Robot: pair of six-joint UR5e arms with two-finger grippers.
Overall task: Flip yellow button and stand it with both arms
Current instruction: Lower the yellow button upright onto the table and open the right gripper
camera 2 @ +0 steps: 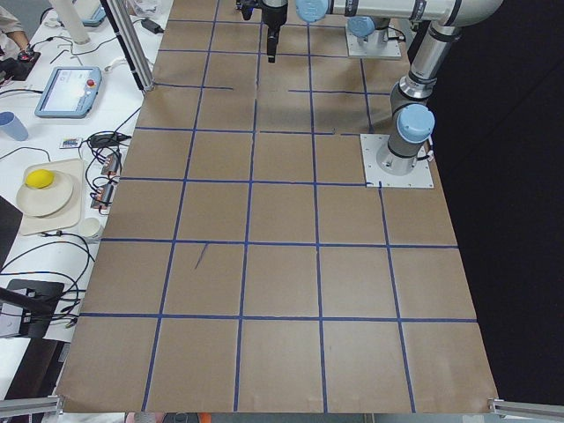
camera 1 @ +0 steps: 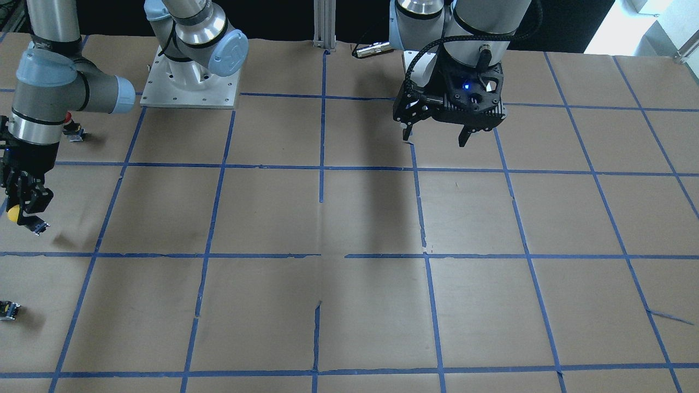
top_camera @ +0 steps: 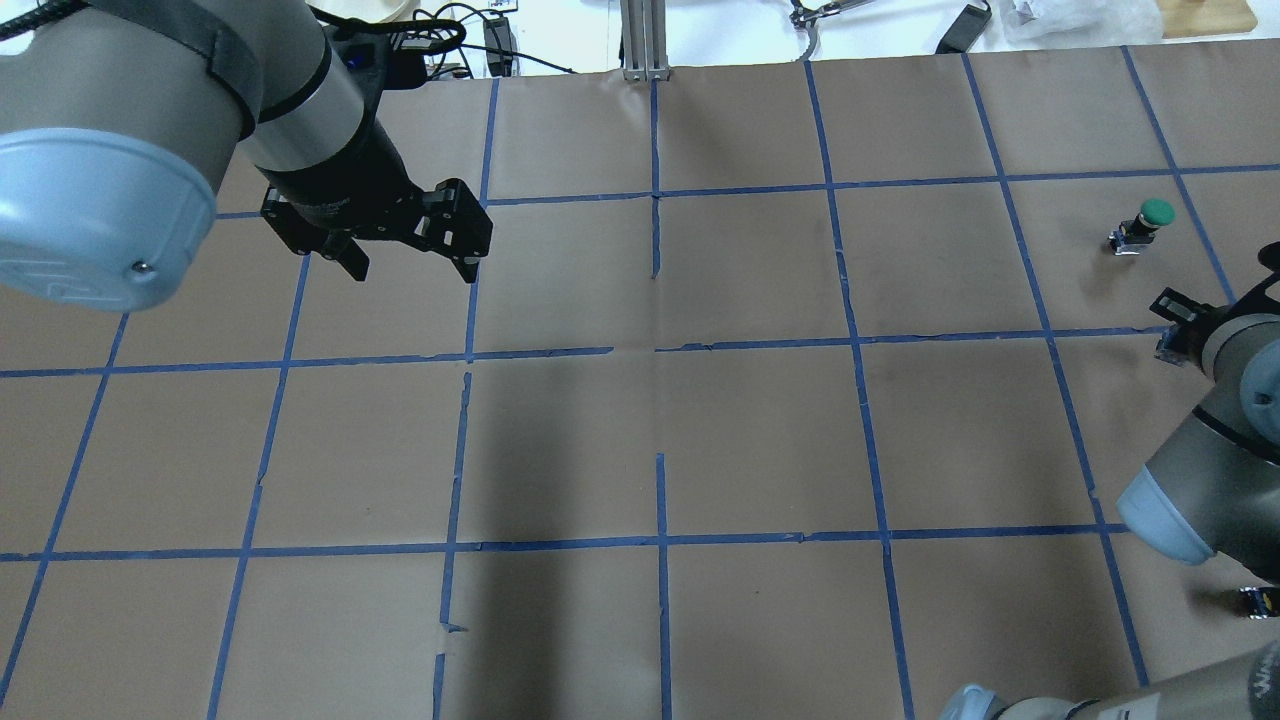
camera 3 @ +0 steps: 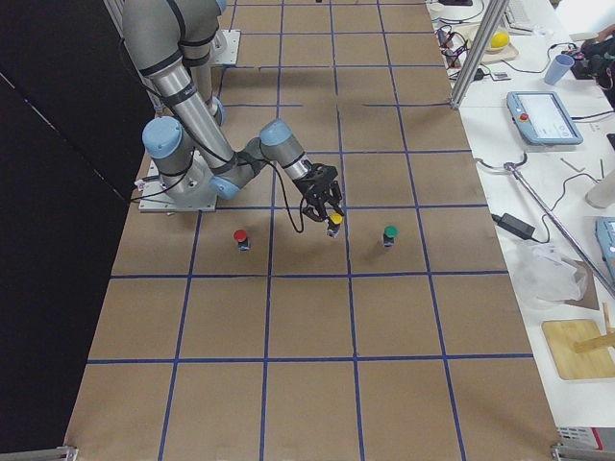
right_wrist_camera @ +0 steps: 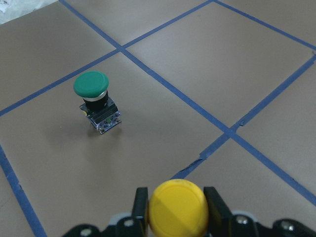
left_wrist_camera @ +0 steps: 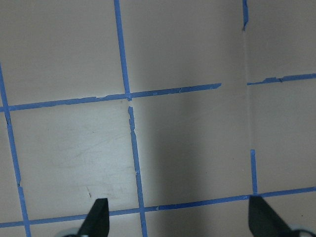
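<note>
The yellow button [right_wrist_camera: 178, 211] has a domed yellow cap and sits between the fingers of my right gripper [right_wrist_camera: 175, 202], which is shut on it. In the front-facing view the right gripper [camera 1: 24, 210] holds the yellow button [camera 1: 13, 213] near the table's left edge, low over the paper. In the right exterior view the yellow button [camera 3: 335, 222] is under the right gripper [camera 3: 325, 204]. My left gripper [camera 1: 436, 137] is open and empty, hanging above the table far from the button. It also shows in the overhead view [top_camera: 415, 265] and in its own wrist view [left_wrist_camera: 178, 219].
A green button [right_wrist_camera: 95, 98] stands upright beyond the right gripper, also in the overhead view [top_camera: 1148, 222]. A red button [camera 3: 240, 236] stands on the robot's side of the right gripper. A small dark block [camera 1: 8, 310] lies just past the paper's edge. Blue tape lines grid the brown paper.
</note>
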